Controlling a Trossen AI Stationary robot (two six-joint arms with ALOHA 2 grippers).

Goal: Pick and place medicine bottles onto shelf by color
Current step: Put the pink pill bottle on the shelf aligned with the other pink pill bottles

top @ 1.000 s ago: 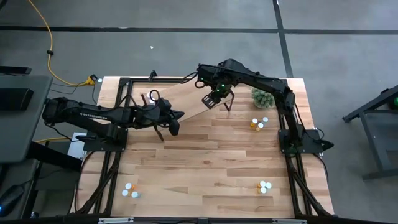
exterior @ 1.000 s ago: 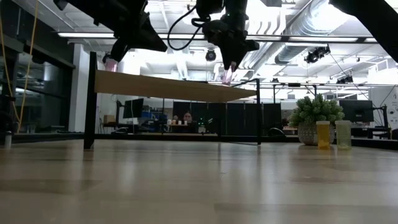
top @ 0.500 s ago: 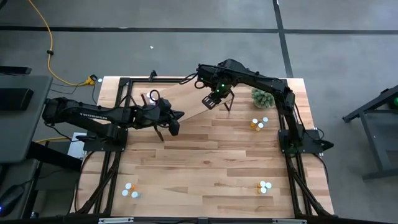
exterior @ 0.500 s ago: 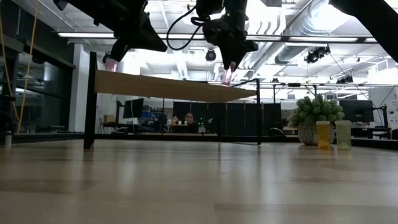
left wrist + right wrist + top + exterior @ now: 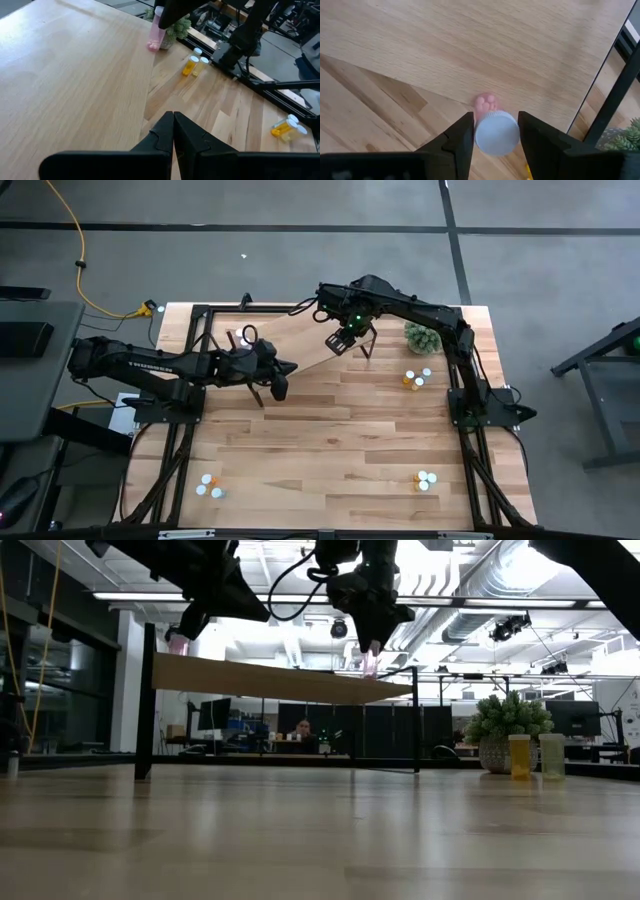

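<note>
Pink bottle point(image 5: 489, 129) stands at the shelf's point(image 5: 290, 340) right edge between the right gripper's point(image 5: 495, 134) parted fingers, seemingly just let go, so next comes a straight lift clear, while the left gripper point(image 5: 173, 131) waits closed, empty, near the shelf's left.

Pink bottle point(image 5: 487, 111), white cap, between dark right gripper point(image 5: 495, 131) fingers; light-wood shelf point(image 5: 470, 45) beneath; green plant point(image 5: 422, 337) beside.
</note>
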